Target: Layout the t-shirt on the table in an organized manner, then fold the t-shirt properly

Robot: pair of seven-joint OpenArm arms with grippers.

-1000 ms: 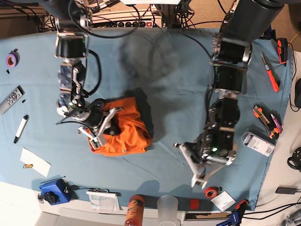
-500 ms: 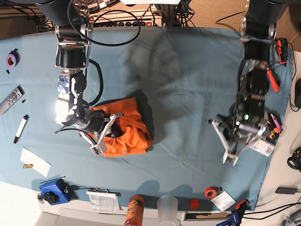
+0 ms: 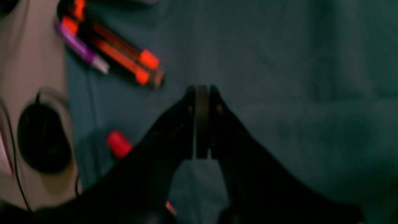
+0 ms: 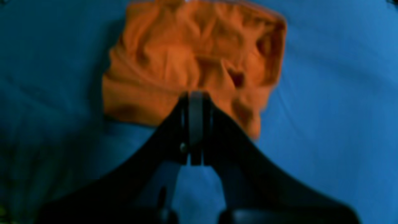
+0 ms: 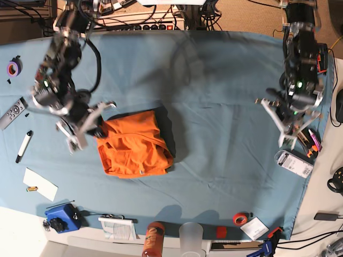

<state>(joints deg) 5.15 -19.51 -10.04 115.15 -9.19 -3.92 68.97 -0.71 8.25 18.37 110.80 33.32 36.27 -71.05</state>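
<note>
The orange t-shirt lies folded into a compact, wrinkled rectangle left of centre on the blue table. My right gripper hovers just off the shirt's left edge, shut and holding nothing. In the right wrist view its closed pads sit before the near edge of the t-shirt, with no cloth between them. My left gripper is far off at the table's right side, shut and empty. The left wrist view shows its pads pressed together above bare table.
Orange cutters, a screwdriver and a white pack lie along the right edge. A tape roll, cup and can line the front. A marker and remote are at left.
My right gripper has come off the t-shirt and risen to its left. My left arm has swung from the table's front middle out to the right edge.
</note>
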